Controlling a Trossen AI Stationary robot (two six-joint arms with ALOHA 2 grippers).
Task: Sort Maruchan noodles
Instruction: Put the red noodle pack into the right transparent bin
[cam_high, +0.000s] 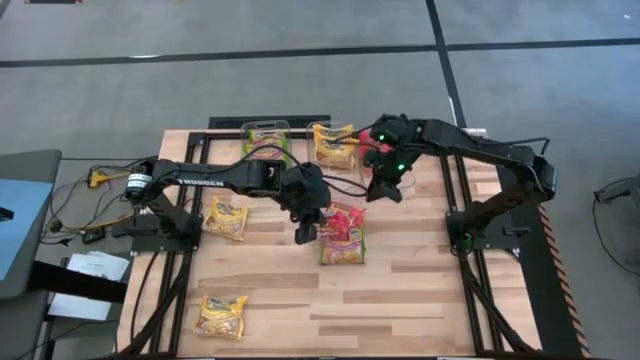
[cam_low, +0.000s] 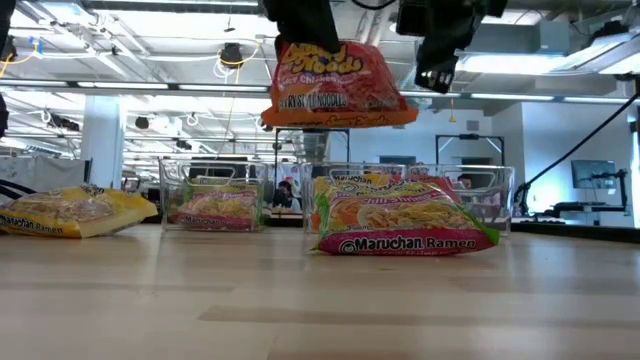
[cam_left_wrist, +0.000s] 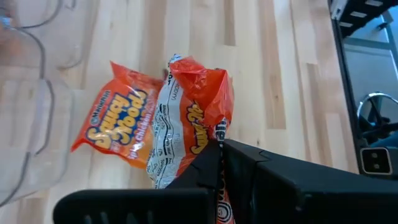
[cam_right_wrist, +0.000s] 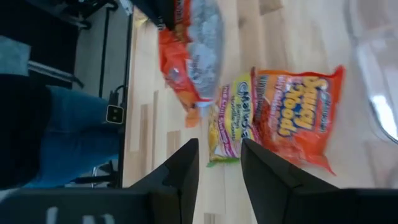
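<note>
Left gripper closed on red packet, lifted above table; right gripper parted, empty, near bins.

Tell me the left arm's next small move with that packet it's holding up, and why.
Probably hold it about where it is, for the right gripper coming in toward it. The left gripper is shut on a red packet, lifted clear of the table above the green packet and another red one. The right gripper hovers open nearby, holding nothing.
</note>
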